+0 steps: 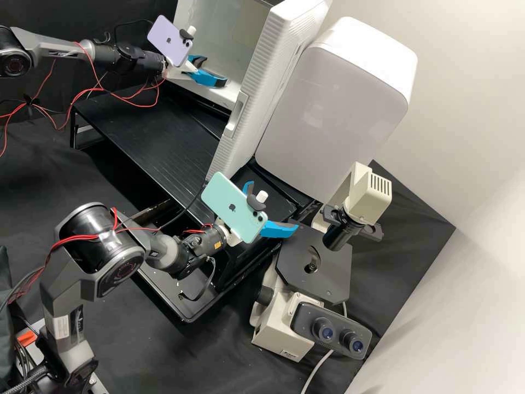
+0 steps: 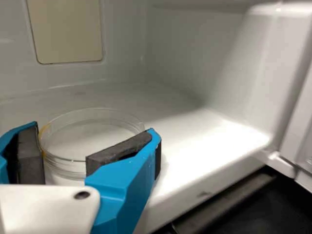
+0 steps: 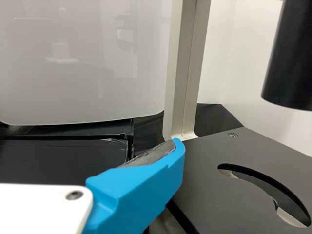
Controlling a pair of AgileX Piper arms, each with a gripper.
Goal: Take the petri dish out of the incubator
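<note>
Grasping is the step in hand: the left gripper (image 2: 87, 139), at the upper left of the high view, sits inside the incubator (image 1: 273, 71) with its jaws open on both sides of the petri dish (image 2: 97, 129), which lies on the white floor. Next, I think, the jaws must close gently on the rim, then lift and draw out. The right gripper (image 1: 270, 205) hangs open beside the microscope (image 1: 311, 262), lower centre.
</note>
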